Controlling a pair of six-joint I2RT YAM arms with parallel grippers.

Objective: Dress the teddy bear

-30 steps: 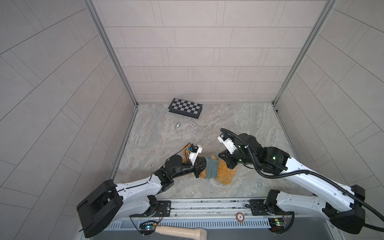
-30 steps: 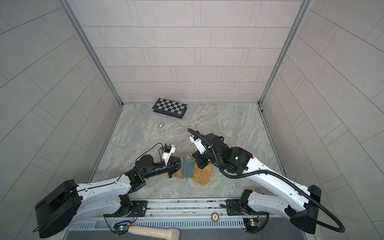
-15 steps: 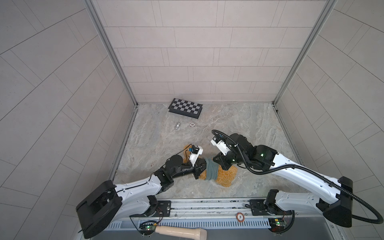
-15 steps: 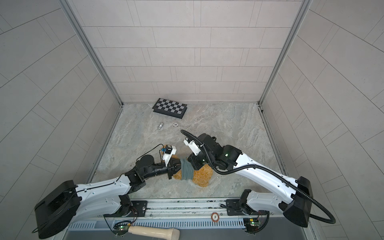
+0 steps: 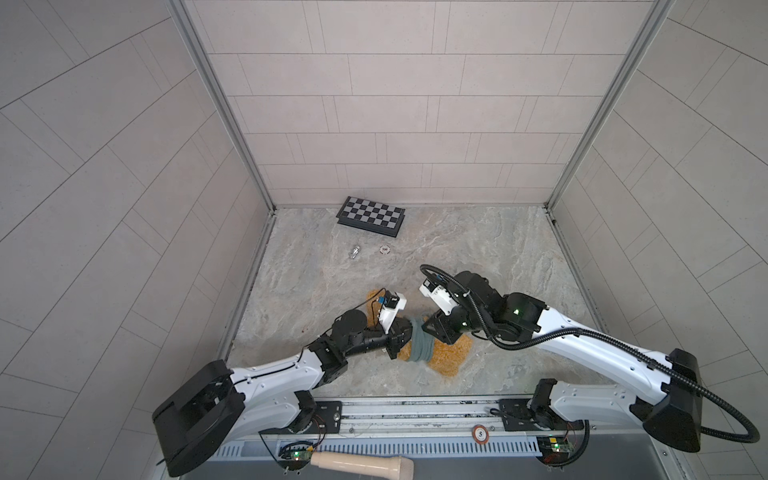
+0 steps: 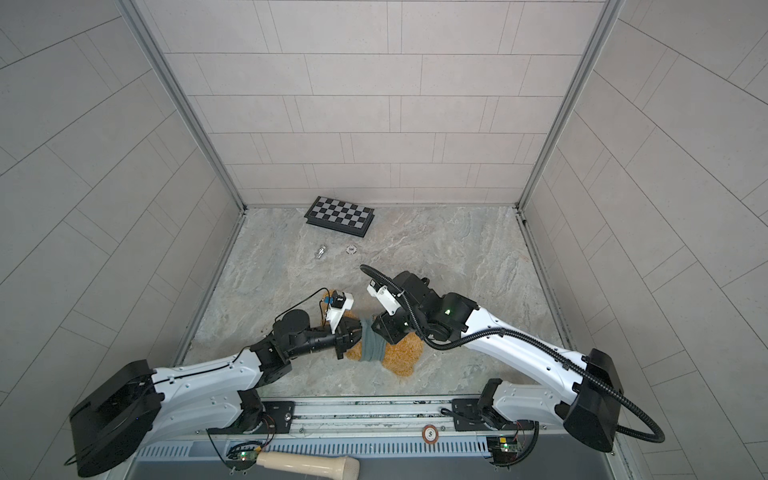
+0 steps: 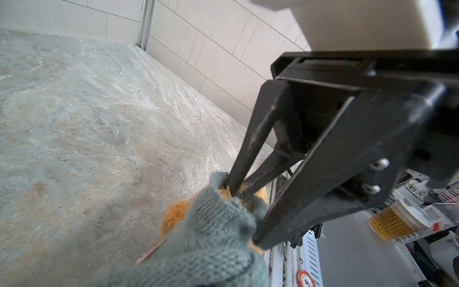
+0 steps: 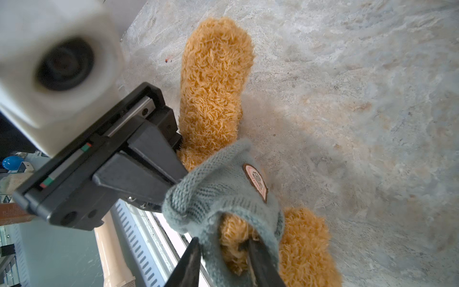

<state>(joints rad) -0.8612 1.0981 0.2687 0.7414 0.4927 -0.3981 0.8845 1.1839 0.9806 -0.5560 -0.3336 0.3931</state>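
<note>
My left jaws pinch grey-green knitted sweater (image 8: 218,188); right jaws half-open astride hem. Should regrip, tug slowly down golden-brown shaggy teddy bear (image 8: 213,82).

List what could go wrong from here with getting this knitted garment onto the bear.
1. Only the left gripper pinches the knit garment. The right gripper has its jaws apart at the opening, so the bunched band may slip back.
2. One right fingertip sits against fur inside the opening. Closing there may pinch the teddy bear with the knit and drag it.
3. The bear lies near the front edge of the table; a hard pull might slide it off.
</note>
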